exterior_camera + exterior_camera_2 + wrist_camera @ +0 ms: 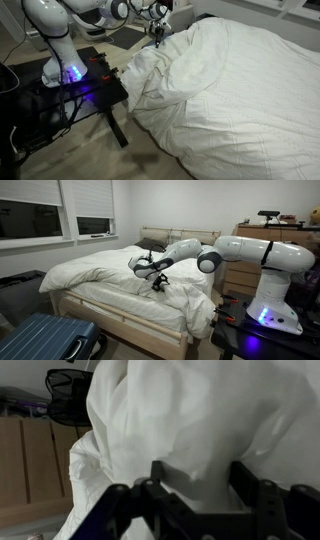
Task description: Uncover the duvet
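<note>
Exterior view: we record the duvet [235, 85], white, rumpled, covering the bed; gripper [157, 33] at its bunched far edge. Exterior view: arm [235, 252] reaches over the bed frame [120, 317]. Wrist view: fingers [160, 475] apart, duvet fold between them; grip uncertain.

No readable text, label or number anywhere.

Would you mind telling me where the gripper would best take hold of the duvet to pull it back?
Probably the bunched fold of the duvet at the bed's near corner, just under the gripper, approached from above. The ridges there stand up, giving the fingers something to pinch; elsewhere it lies flatter.
</note>
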`<state>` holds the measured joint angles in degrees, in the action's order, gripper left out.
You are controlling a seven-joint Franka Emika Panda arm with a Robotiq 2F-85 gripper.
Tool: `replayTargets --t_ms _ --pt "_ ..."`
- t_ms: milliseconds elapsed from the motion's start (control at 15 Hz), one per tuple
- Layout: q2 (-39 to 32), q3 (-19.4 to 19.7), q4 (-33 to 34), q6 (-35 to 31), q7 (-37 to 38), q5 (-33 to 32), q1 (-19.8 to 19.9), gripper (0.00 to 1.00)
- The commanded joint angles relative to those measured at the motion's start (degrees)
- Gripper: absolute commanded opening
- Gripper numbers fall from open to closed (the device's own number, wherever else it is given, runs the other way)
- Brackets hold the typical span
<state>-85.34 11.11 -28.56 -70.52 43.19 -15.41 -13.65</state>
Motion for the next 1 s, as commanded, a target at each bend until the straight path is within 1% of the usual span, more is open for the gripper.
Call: replayTargets --t_ms 0,267,400,600,733,933 --pt "0.0 -0.3 -1.5 -0.1 3.2 0.4 1.5 0.42" --pt "0.0 -0.5 -1.5 -1.5 6.3 0.8 3.1 0.12" --pt "0.0 -0.7 -0.1 -3.9 7.6 1.5 4.2 0.01" --pt "0.1 -1.1 3.2 -7.9 8.3 2.8 6.0 0.00" --pt "0.2 -1.4 6.5 -9.7 6.9 3.9 7.7 0.01" --pt "0.5 -2.2 12.4 -10.4 3.9 5.7 10.6 0.01"
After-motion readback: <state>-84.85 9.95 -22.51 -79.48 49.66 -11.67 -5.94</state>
